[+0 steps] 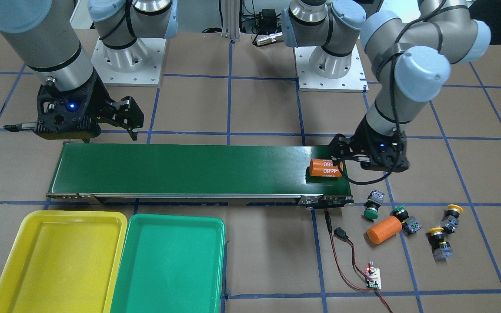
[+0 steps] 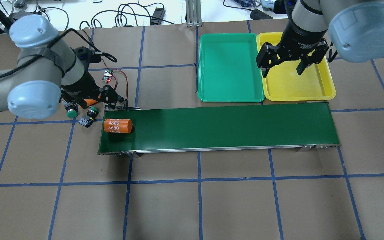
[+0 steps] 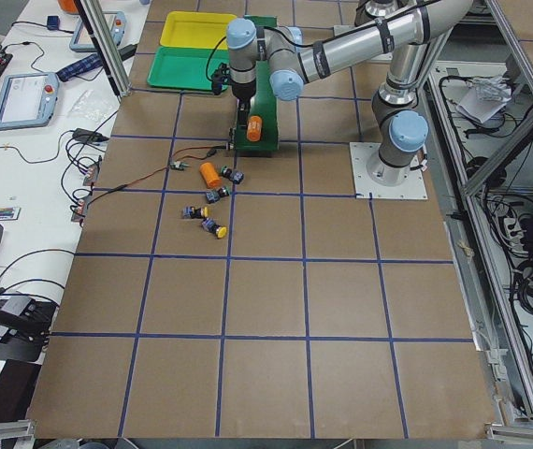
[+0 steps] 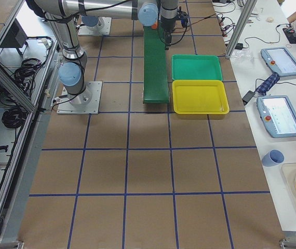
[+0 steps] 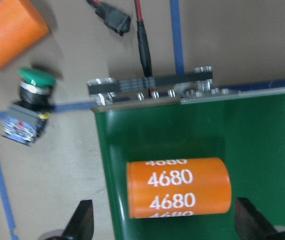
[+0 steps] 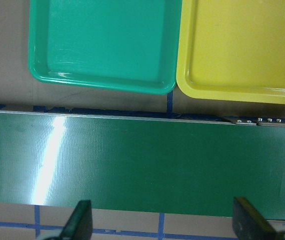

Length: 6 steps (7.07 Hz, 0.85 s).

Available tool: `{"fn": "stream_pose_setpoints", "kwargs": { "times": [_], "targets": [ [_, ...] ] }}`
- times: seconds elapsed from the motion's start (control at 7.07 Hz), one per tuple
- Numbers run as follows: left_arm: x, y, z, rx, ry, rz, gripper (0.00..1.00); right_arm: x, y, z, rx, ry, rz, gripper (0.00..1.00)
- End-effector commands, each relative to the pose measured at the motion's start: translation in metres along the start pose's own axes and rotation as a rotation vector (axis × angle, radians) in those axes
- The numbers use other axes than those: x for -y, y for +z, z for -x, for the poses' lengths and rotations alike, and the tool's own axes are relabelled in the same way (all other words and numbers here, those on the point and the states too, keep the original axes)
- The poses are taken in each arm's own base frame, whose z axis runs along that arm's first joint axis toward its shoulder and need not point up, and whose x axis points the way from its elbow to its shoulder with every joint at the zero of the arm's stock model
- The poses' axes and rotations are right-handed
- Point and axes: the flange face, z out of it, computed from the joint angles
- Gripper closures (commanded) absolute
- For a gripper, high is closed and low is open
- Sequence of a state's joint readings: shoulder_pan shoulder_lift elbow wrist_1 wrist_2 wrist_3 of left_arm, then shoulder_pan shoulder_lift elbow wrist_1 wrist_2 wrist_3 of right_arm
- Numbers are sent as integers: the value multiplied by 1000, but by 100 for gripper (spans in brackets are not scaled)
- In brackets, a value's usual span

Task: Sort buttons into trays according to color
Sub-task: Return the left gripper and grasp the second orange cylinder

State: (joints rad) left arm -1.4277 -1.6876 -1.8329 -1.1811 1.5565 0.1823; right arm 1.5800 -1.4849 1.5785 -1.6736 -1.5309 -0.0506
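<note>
Green buttons [image 1: 373, 204] [image 1: 407, 219] and yellow buttons [image 1: 450, 216] [image 1: 439, 241]: clustered, tipped over.
I see the yellow tray [image 1: 59, 261] just beside the green tray [image 1: 168, 265], well apart from them.

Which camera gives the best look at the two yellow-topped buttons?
The front-facing view: both yellow-capped buttons lie unobstructed there. Overhead, the left arm hides them; the left side view shows them tiny; the other views miss them.

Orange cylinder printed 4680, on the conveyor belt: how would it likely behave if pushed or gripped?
The orange cylinder printed 4680 lies on its curved side, so a sideways push would probably roll it toward a long edge of the dark-green conveyor belt. The open left claw flanks its flat ends, likely a steadier hold than the curved wall.
</note>
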Motion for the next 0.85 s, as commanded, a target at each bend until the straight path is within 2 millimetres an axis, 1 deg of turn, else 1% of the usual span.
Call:
{"fn": "stream_pose_setpoints", "kwargs": {
  "times": [0.0,0.14,0.28,0.42,0.57,0.71],
  "targets": [
    [41,-12,61,10,-104,-40,0,0,0,0,0,0,0,0],
    [66,0,84,22,-136,-78,0,0,0,0,0,0,0,0],
    [87,24,100,18,-226,-69,0,0,0,0,0,0,0,0],
    [106,59,107,14,-302,-53,0,0,0,0,0,0,0,0],
    [117,84,111,11,-395,-41,0,0,0,0,0,0,0,0],
    [119,104,112,6,-425,-12,0,0,0,0,0,0,0,0]
  ]
}}
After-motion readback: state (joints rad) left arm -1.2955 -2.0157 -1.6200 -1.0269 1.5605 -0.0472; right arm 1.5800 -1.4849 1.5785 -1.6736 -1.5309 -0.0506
